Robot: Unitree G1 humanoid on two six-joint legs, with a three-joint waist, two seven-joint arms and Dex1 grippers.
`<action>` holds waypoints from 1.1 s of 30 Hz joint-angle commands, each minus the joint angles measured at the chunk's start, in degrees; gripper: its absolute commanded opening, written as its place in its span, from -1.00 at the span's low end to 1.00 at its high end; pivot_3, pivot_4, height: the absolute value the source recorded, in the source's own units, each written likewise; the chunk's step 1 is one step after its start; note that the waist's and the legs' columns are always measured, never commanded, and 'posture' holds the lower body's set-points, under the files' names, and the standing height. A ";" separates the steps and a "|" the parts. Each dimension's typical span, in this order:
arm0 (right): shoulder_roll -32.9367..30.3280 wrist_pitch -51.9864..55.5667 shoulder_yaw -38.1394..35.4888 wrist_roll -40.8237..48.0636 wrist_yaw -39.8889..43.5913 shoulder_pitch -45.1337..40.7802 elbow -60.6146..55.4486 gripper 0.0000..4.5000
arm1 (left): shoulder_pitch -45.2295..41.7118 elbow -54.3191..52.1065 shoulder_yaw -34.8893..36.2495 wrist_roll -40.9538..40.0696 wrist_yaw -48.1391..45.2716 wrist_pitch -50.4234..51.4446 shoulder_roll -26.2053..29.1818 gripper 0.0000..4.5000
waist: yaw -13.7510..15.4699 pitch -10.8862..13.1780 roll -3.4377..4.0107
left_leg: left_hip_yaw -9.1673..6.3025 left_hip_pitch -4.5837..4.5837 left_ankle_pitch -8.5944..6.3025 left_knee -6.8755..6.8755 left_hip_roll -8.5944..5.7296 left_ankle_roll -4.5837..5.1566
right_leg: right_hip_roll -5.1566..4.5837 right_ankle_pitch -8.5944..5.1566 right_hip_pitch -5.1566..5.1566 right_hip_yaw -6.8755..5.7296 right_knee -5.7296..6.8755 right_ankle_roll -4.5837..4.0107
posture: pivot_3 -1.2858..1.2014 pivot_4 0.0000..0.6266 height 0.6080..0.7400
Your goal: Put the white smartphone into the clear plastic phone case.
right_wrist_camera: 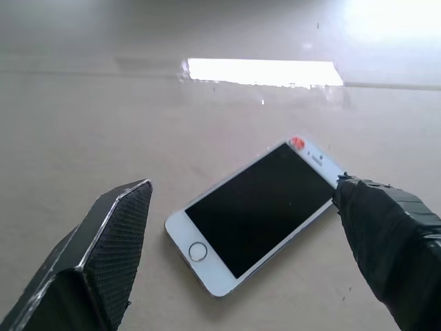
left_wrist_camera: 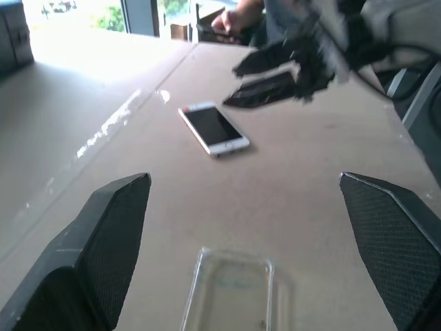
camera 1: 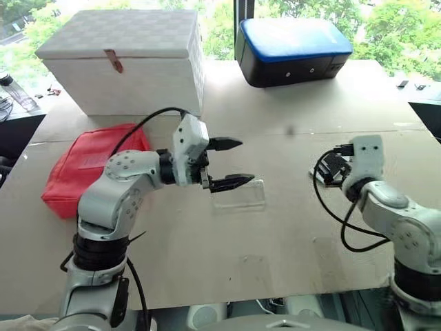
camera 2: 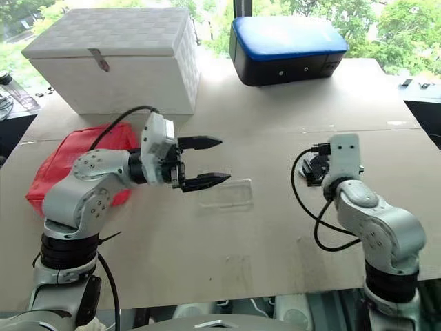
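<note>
No legible text or labels.

Table (camera 1: 275, 248): phone case (camera 1: 238, 194) lies centre, smartphone (right_wrist_camera: 258, 214) well to its right (screen up). Pouch (camera 1: 83, 165) left; box (camera 1: 124, 62) behind it; another case (camera 1: 293, 49) far centre-right.

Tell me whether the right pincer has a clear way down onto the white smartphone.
Probably yes. The right pincer is open, and the white smartphone lies flat, screen up, on the table between its fingers, with nothing over it.
</note>
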 commanded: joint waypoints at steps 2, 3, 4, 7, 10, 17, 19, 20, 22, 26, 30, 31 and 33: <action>8.49 10.43 -7.49 -5.03 -3.99 -8.10 3.47 1.00 | -0.63 -2.21 2.11 -2.71 1.50 -0.88 1.77 0.98 | -0.37 0.00 0.04 | 0.05 -0.01 0.00 0.00 -0.02 0.00 | 0.03 0.01 -0.01 0.04 -0.02 0.00 | 0.03 -0.52 1.00; 9.48 12.37 -9.09 -6.46 -4.05 -9.75 4.53 1.00 | -0.47 -2.50 2.15 -3.00 1.78 -0.97 2.16 0.98 | -0.41 0.00 0.04 | 0.05 -0.02 0.00 -0.01 -0.02 0.01 | 0.04 0.01 -0.01 0.04 -0.04 0.00 | 0.03 -0.52 1.00; 10.84 13.42 -10.74 -8.03 -4.51 -11.29 5.58 1.00 | -0.29 -2.72 2.23 -3.31 2.22 -0.82 2.43 0.98 | -0.40 0.01 0.05 | 0.05 -0.03 0.00 -0.01 -0.02 0.01 | 0.04 0.01 -0.01 0.04 -0.04 0.00 | 0.03 -0.52 1.00; 12.40 14.98 -12.14 -11.02 -3.65 -13.97 6.86 1.00 | -0.06 -2.95 2.19 -4.62 3.44 0.17 3.13 0.98 | -0.53 0.01 0.07 | 0.08 -0.03 -0.01 -0.04 -0.04 0.01 | 0.05 0.01 -0.02 0.06 -0.08 0.00 | 0.03 -0.52 1.00; 14.24 15.22 -12.37 -13.97 -3.57 -15.07 7.79 1.00 | -0.43 -2.70 2.00 -5.93 4.84 1.34 3.37 0.98 | -0.74 0.01 0.08 | 0.12 -0.01 -0.01 -0.12 -0.02 0.00 | 0.10 0.00 -0.08 0.11 -0.07 0.00 | 0.03 -0.52 1.00; 23.22 13.97 -14.73 -22.17 -5.25 -19.09 12.61 1.00 | -0.41 -2.78 0.12 -7.14 5.79 1.23 3.51 0.98 | -1.90 0.00 0.10 | 0.15 -0.01 0.03 -0.17 0.05 -0.06 | 0.21 0.00 -0.17 0.19 -0.01 -0.01 | 0.03 -0.52 1.00; 24.35 12.50 -15.27 -23.86 -5.18 -20.00 14.71 1.00 | -1.49 -2.30 0.54 -8.90 5.97 2.36 3.41 0.98 | -1.98 0.00 0.11 | 0.16 -0.01 0.03 -0.17 0.04 -0.06 | 0.21 0.01 -0.17 0.20 -0.01 -0.01 | 0.03 -0.52 1.00; 24.55 11.85 -15.27 -24.58 -5.02 -20.19 15.55 1.00 | -2.09 -1.90 0.76 -9.34 6.03 2.44 3.42 0.98 | -1.94 0.00 0.10 | 0.16 -0.01 0.03 -0.17 0.03 -0.06 | 0.20 0.01 -0.17 0.22 -0.02 -0.01 | 0.03 -0.52 1.00; 25.05 10.57 -15.66 -26.11 -5.17 -20.68 17.15 1.00 | -3.26 -0.92 1.26 -9.99 5.80 2.44 3.80 0.98 | -1.95 0.00 0.11 | 0.15 -0.03 0.03 -0.17 0.01 -0.06 | 0.20 0.01 -0.17 0.23 -0.04 -0.01 | 0.03 -0.52 1.00; 28.58 5.10 -18.17 -29.26 -8.79 -23.21 22.06 1.00 | -3.95 1.05 0.88 -9.32 4.49 0.86 5.12 0.98 | -2.08 -0.01 0.13 | 0.19 0.00 0.03 -0.18 0.00 -0.06 | 0.21 0.01 -0.17 0.26 -0.04 -0.01 | 0.03 -0.52 1.00; 31.80 -1.05 -20.19 -32.50 -17.17 -28.05 32.85 1.00 | -3.51 1.85 0.63 -8.98 4.24 -0.46 5.34 0.98 | -2.06 -0.02 0.13 | 0.19 0.02 0.03 -0.19 0.00 -0.06 | 0.24 -0.02 -0.16 0.25 -0.02 0.03 | 0.03 -0.52 1.00; 32.03 -1.96 -20.17 -32.41 -18.03 -28.66 34.56 1.00 | -3.26 1.91 0.65 -8.90 4.25 -0.77 5.39 0.98 | -2.07 -0.03 0.12 | 0.18 0.02 0.03 -0.19 -0.01 -0.06 | 0.30 -0.02 -0.16 0.28 -0.02 0.03 | 0.03 -0.52 1.00; 31.91 -2.61 -20.12 -32.07 -19.28 -29.19 38.10 1.00 | -2.66 1.75 0.76 -8.82 4.34 -1.15 5.49 0.98 | -2.08 -0.11 0.09 | 0.17 0.03 0.03 -0.18 -0.02 -0.06 | 0.34 -0.01 -0.13 0.37 -0.03 0.02 | 0.03 -0.52 1.00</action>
